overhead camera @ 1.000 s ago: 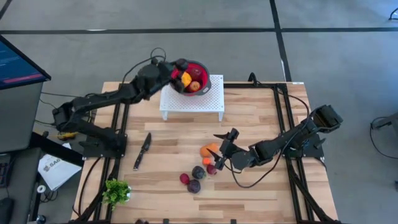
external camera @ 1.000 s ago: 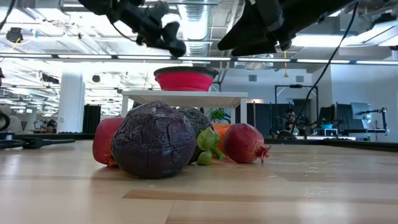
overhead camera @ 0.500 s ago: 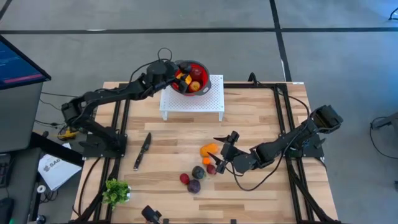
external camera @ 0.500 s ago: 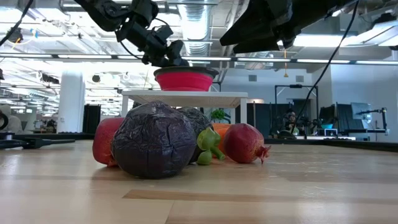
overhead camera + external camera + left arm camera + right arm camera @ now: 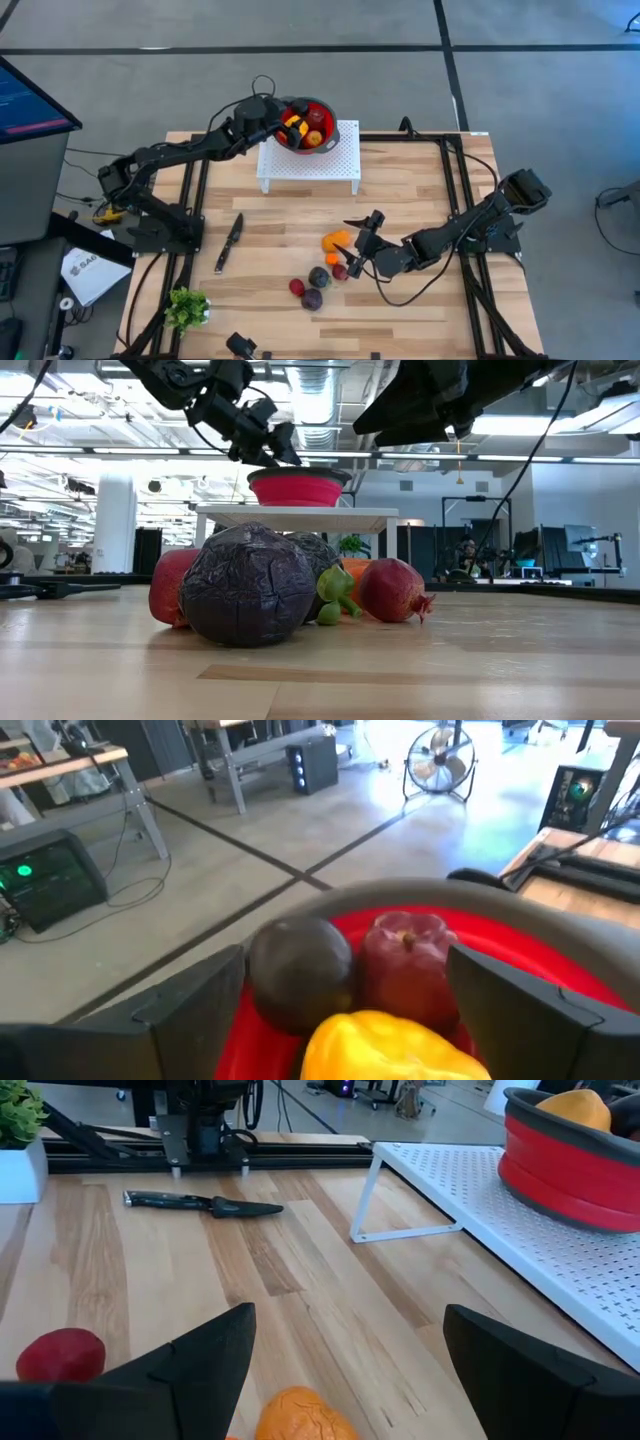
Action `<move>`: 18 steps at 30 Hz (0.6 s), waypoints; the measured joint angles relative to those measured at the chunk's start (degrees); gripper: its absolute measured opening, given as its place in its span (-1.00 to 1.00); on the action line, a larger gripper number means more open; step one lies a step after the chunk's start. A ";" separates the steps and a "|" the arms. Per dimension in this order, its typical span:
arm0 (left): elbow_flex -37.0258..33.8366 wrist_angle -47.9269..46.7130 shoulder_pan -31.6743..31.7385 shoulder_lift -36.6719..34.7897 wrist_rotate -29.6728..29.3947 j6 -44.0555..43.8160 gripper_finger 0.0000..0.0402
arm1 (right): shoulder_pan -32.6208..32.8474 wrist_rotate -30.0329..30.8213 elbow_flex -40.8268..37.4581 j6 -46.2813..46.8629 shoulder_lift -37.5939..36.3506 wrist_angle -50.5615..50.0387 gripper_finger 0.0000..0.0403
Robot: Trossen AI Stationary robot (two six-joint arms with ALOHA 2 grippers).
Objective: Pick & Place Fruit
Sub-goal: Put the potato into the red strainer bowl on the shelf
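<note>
A red bowl (image 5: 329, 127) stands on a white perforated stand (image 5: 340, 160) at the table's far side. In it lie a yellow (image 5: 390, 1045), a red (image 5: 410, 965) and a dark fruit (image 5: 300, 970). My left gripper (image 5: 283, 117) hangs open just over the bowl's left rim, its fingers on either side of these fruits. More fruit rests on the table: an orange one (image 5: 337, 241), dark purple ones (image 5: 319, 277) and a red one (image 5: 296, 287). My right gripper (image 5: 352, 246) stands open over the orange fruit (image 5: 305, 1415).
A black knife (image 5: 228, 243) lies left of the fruit. A green plant sprig (image 5: 187, 307) in a white pot stands at the near left corner. Bare wood lies between the stand and the fruit group. Black rails run along both table sides.
My left gripper has come down to just over the bowl's left rim. The right gripper and the fruit on the table have kept still.
</note>
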 joint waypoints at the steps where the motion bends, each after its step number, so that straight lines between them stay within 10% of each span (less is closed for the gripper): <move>1: 0.00 0.10 -0.31 -0.64 0.00 0.01 0.67 | 0.00 0.00 0.00 0.00 0.00 0.00 0.58; 18: -13.52 -6.80 -25.07 -20.75 7.50 -1.07 0.47 | -0.76 -8.53 0.02 -0.09 9.53 3.07 0.58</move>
